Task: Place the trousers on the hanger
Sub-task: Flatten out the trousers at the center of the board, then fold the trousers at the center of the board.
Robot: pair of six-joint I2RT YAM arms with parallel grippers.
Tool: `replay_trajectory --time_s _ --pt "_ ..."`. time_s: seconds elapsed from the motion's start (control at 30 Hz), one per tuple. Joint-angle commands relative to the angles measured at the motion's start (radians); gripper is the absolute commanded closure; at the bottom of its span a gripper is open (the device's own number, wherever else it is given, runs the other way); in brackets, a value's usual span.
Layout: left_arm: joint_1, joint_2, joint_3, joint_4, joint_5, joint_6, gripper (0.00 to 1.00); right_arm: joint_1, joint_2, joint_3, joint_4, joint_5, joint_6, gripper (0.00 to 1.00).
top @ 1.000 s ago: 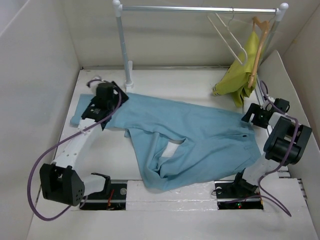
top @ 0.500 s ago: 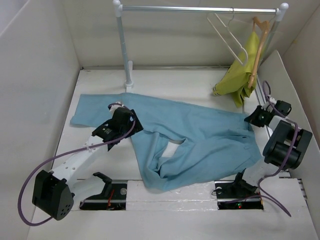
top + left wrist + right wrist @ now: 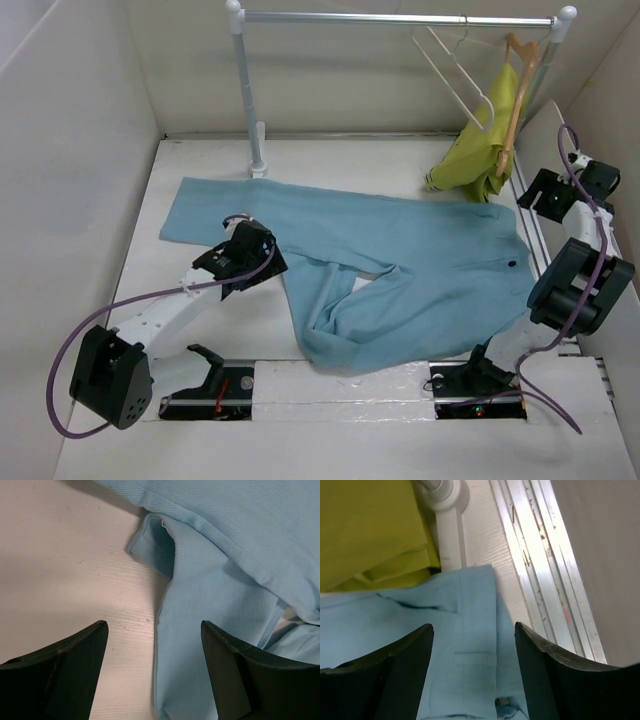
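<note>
Fingers on your left gripper and right gripper stand apart; trousers fold over themselves lower centre; right arm stretches upper right.

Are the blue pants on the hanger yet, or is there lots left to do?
Not yet. Done: the trousers lie spread out on the table. In hand: nothing is gripped. The left hand hovers open over a leg's edge, and the right hand is open over the waistband corner. Left: nearly everything. The hanger hangs bare on the rail, and the trousers must be lifted onto it.
</note>
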Motion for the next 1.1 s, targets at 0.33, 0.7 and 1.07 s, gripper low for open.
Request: replay_trajectory --time_s 0.33,0.7,1.07 --pt "-0.006 0.233 -0.016 0.288 -0.009 -0.043 0.53 0.408 -0.676 -0.593 0.128 -0.145 0.065 0.73" --pt "-0.006 0.253 0.015 0.281 -0.039 -0.076 1.0 0.797 -0.724 -0.894 0.233 -0.087 0.172 0.55" --pt "-0.006 -0.352 0.24 -0.277 -0.243 -0.256 1.0 0.762 -0.581 -0.816 0.177 -0.074 0.043 0.53"
